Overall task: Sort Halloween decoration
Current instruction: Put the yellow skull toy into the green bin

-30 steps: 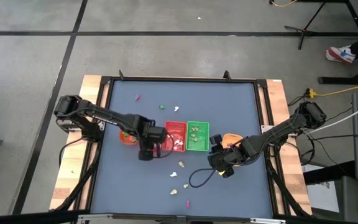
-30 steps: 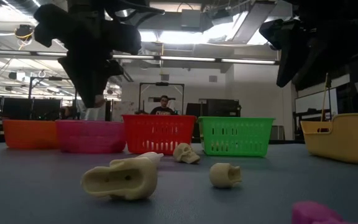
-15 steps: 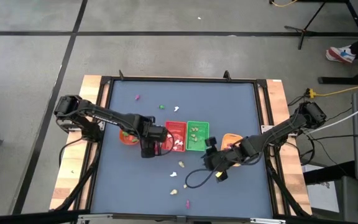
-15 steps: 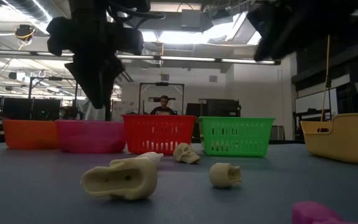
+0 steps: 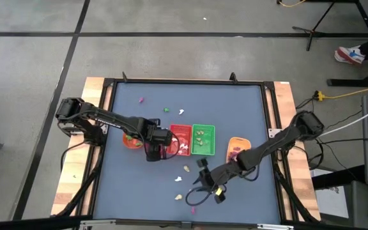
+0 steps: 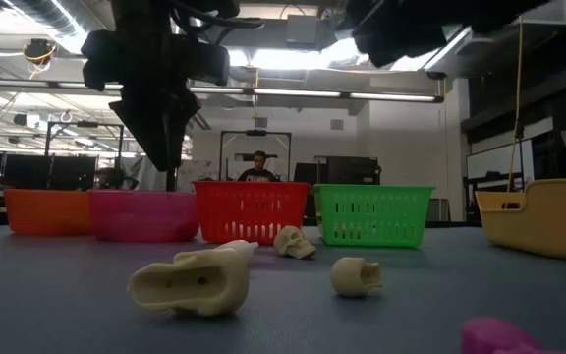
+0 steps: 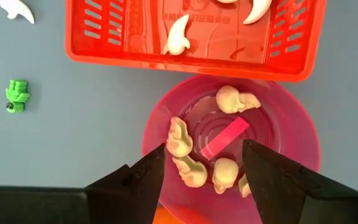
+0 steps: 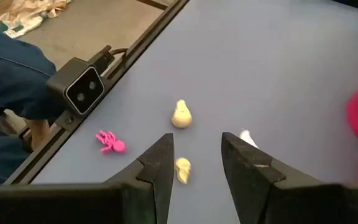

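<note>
The bench (image 5: 235,121) had a blue-grey top in a black frame, with pale wooden boards (image 5: 288,115) along its two sides. It stood on a grey concrete floor (image 5: 171,51) crossed by dark lines. A black stand's legs (image 5: 318,25) and a yellow cable (image 5: 350,94) lay on the floor beyond the bench's far right corner, where a person's shoe (image 5: 351,57) also showed. From bench height, the room behind was a large workshop with white walls, long strip lights (image 6: 293,95) under the ceiling, a dark door frame (image 6: 255,147) and a seated person (image 6: 257,167) far off.
</note>
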You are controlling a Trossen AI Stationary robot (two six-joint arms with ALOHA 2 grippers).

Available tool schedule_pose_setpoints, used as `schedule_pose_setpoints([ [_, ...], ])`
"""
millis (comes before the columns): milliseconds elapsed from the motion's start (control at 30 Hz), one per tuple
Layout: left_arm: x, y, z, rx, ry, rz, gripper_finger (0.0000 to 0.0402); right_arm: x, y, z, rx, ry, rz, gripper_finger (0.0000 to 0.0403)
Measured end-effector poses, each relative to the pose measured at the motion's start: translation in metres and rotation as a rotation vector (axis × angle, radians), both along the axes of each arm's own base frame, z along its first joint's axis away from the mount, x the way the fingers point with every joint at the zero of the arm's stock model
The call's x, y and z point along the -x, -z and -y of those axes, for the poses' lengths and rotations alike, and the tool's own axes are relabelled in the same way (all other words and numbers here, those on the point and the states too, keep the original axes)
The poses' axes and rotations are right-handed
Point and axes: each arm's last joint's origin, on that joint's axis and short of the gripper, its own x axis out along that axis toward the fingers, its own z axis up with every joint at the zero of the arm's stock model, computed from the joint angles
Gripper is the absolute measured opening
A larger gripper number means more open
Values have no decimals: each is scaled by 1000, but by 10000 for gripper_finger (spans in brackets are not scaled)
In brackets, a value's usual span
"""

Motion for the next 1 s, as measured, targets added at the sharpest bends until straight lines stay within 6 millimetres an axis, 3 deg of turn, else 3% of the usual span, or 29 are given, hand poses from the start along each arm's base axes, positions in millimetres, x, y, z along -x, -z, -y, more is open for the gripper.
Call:
schedule_pose_setpoints([
  [200,-2,0,0,2,0,18,196,-8,29,-15,5,-24,-8,134],
  [533,-6,-2,1,9,0,68,196,-21,71,-22,20,-20,-30,134],
  [1000,-6,-2,1,9,0,68,196,-25,100,-22,72,26,-49,134],
])
